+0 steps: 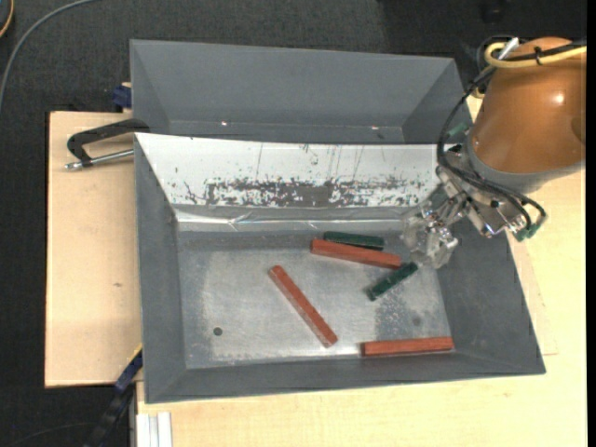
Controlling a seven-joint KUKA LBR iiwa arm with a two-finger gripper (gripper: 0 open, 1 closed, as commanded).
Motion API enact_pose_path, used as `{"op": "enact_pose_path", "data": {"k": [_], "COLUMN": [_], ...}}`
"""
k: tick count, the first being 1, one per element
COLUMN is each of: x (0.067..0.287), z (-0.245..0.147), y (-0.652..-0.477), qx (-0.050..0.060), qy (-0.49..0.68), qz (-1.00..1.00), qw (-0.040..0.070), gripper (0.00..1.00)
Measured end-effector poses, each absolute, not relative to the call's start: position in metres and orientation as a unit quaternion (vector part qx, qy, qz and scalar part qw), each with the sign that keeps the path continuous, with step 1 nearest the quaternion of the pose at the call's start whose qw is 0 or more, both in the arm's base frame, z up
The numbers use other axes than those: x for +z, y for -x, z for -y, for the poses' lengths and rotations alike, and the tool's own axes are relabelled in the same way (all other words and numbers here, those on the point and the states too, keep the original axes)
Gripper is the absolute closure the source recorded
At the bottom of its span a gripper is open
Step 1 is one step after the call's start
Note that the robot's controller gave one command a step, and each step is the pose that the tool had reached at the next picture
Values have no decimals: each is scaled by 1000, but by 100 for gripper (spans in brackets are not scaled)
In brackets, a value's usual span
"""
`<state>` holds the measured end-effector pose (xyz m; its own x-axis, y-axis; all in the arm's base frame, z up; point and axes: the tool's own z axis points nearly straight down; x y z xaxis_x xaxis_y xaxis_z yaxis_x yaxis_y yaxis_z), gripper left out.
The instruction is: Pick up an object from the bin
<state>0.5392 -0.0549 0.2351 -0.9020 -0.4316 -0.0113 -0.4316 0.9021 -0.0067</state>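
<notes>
The arm's orange cover stands highest over the bin, at its right rim, and from it the wrist slants down and leftward into the right rear part of the floor. The gripper hangs low there, near the back wall; how wide it stands cannot be told. Just below it in the view lies a short dark green stick, tilted, its upper end nearest the gripper. To the left, a red stick points its right end toward the gripper, and a second green stick lies close along its far side. Further out, a long red stick lies diagonally mid-floor, well apart. Another red bar rests along the near wall.
</notes>
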Motion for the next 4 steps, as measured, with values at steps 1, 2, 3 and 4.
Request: {"op": "enact_pose_path", "data": {"k": [1, 2, 3, 4], "x": [230, 105, 70, 74], "z": [54, 112, 85, 86], "y": [-539, -555, -566, -569], "qx": [0, 1, 1, -1], "qy": [222, 327, 398, 398], "qz": [-975, -945, -917, -917], "qw": [3, -2, 1, 5], "gripper": [0, 0, 0, 100]}}
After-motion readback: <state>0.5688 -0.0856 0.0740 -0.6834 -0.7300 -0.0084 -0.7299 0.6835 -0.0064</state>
